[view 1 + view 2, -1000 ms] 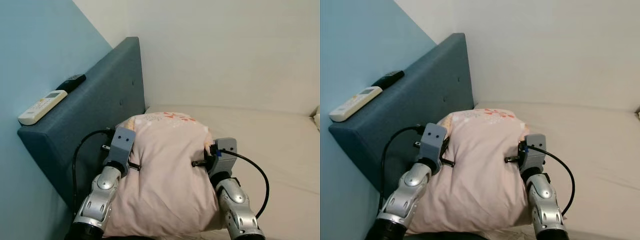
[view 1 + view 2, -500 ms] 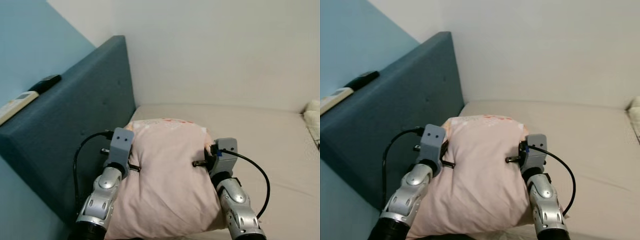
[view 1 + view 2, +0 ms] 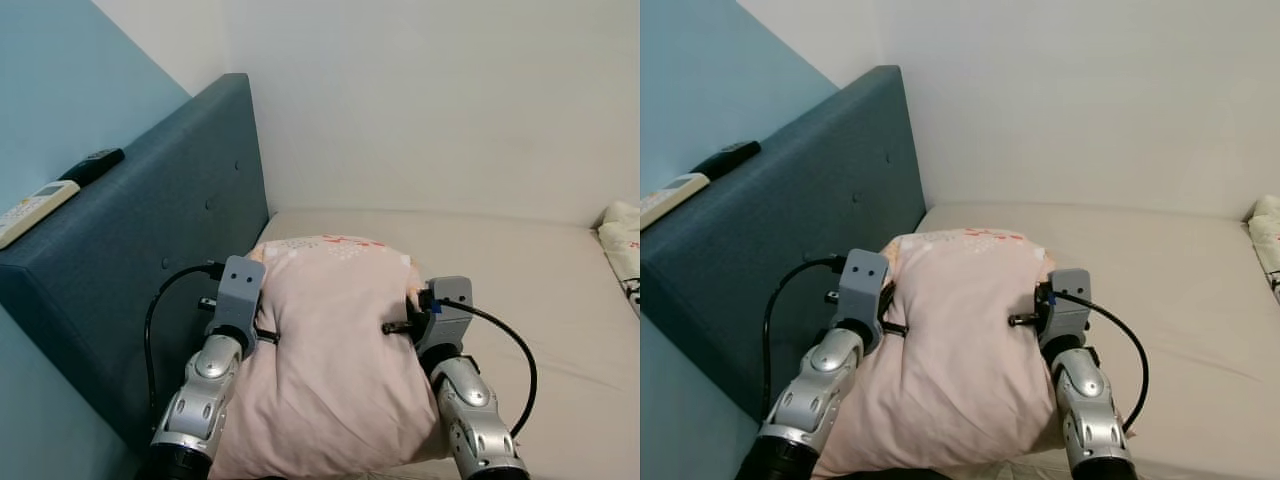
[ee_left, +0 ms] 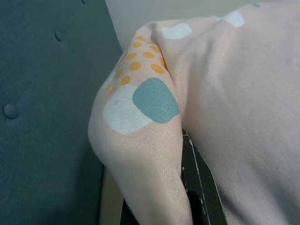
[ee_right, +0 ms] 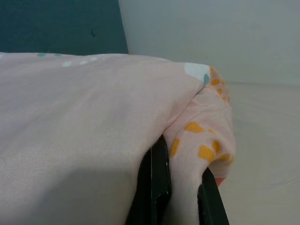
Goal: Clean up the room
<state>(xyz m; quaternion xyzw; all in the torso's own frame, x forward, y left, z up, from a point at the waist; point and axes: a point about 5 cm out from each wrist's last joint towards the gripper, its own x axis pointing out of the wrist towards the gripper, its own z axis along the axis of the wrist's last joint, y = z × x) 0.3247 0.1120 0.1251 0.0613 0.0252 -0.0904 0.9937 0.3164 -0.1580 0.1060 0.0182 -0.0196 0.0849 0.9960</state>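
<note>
A pale pink pillow (image 3: 335, 340) with coloured dots at its corners is held between my two arms, over the head end of the bed. My left gripper (image 4: 185, 201) is shut on the pillow's left corner beside the blue headboard; one black finger (image 4: 200, 187) shows under the fabric. On the opposite side, my right gripper (image 5: 185, 197) is shut on the right corner, and a fold of dotted fabric sits pinched between its fingers (image 5: 158, 183). In the eye views the pillow hides both sets of fingertips.
A dark blue padded headboard (image 3: 150, 240) stands close on the left, with a white remote (image 3: 35, 212) and a black remote (image 3: 92, 165) on its top. The beige mattress (image 3: 540, 290) stretches right to a patterned cloth (image 3: 622, 240) at the edge.
The camera has swung to the right, so the headboard and remotes slid left and the patterned cloth came into view. Both grippers keep their hold on the pillow.
</note>
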